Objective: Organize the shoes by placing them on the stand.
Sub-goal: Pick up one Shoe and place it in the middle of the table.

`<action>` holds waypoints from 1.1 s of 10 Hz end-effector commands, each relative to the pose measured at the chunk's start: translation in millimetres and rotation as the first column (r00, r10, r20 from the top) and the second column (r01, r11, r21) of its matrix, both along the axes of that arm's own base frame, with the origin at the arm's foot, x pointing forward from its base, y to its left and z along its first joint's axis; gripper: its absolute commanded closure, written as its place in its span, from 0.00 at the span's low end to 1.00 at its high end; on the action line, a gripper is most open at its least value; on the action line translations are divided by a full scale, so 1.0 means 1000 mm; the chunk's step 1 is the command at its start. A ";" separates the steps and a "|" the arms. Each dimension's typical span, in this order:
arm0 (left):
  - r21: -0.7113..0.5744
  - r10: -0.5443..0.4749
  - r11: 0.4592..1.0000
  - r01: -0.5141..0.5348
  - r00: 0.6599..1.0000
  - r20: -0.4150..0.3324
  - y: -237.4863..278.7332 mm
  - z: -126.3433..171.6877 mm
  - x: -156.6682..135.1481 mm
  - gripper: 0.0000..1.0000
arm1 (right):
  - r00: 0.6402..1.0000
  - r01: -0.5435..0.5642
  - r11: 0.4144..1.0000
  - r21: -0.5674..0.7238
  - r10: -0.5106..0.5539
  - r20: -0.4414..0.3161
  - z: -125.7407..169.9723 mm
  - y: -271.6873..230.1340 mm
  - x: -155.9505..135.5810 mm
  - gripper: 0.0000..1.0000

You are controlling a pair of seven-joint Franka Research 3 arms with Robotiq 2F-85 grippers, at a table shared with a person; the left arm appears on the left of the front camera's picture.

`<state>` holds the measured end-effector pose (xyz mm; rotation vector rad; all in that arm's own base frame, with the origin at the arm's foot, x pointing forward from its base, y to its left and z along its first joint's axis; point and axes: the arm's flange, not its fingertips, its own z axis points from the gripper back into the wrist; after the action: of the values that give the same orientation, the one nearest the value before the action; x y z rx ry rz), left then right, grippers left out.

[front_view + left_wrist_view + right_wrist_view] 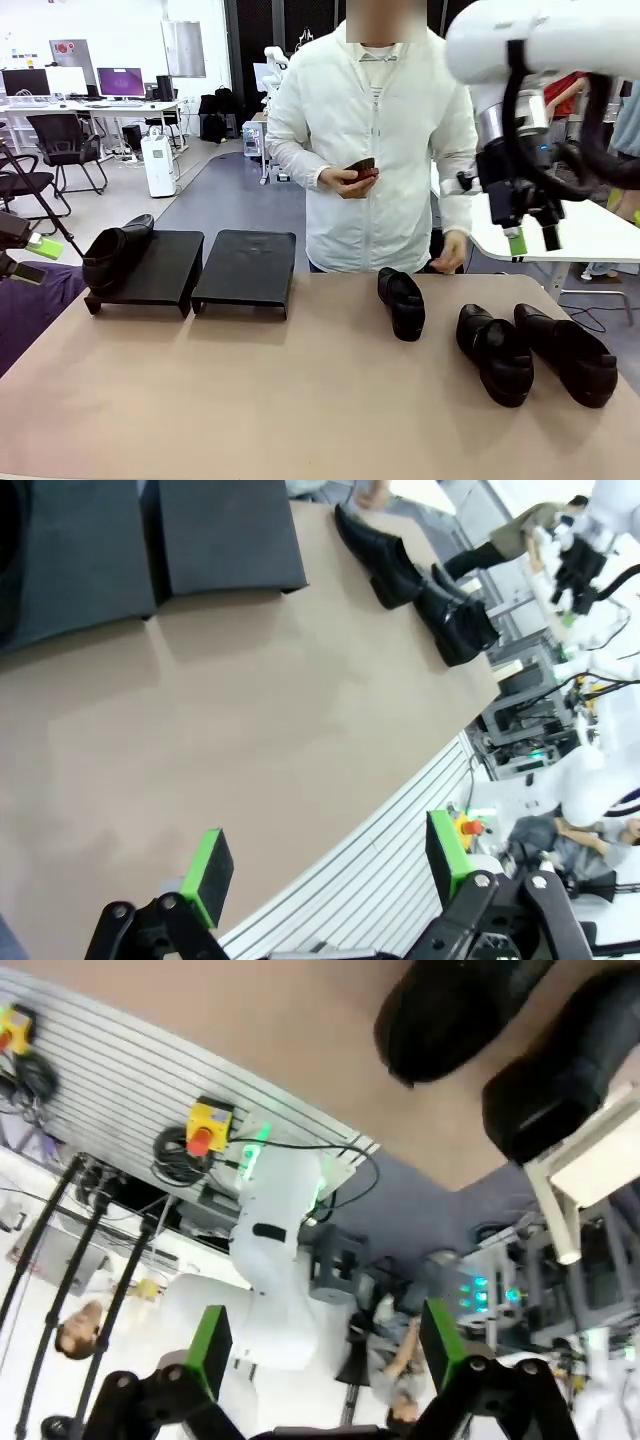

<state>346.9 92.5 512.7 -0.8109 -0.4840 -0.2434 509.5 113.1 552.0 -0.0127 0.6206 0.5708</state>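
Two shoes [495,355] well below right claw [534,241]

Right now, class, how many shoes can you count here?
4. One shoe lies on the stand, left platform; a middle shoe on the table; two more shoes side by side at its right. None seems hidden.

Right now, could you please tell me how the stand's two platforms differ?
The left platform holds one shoe at its left end; the right platform holds none. The left platform stands by the table's edge, the right platform nearer the middle. Both are low, matte black, rectangular.
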 end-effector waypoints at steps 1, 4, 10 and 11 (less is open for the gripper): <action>-0.008 -0.007 1.000 0.007 1.000 0.025 0.001 -0.002 -0.001 0.00 | 0.994 -0.109 0.993 0.041 0.109 -0.018 -0.016 0.006 0.013 0.00; -0.008 -0.007 1.000 0.007 1.000 0.025 0.001 -0.002 -0.001 0.00 | 0.999 -0.040 0.999 0.010 0.040 -0.010 -0.014 0.013 0.009 0.00; -0.008 -0.007 1.000 0.007 1.000 0.025 0.001 -0.002 -0.001 0.00 | 0.868 0.027 0.979 0.202 -0.123 0.481 -0.097 0.061 0.082 0.00; -0.008 -0.007 1.000 0.007 1.000 0.025 0.001 -0.002 -0.001 0.00 | 0.891 0.004 0.969 0.247 -0.115 0.439 -0.116 0.067 0.102 0.00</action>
<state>346.7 92.6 512.7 -0.8108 -0.4845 -0.2430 611.9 178.2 460.1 0.0940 0.1181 0.5235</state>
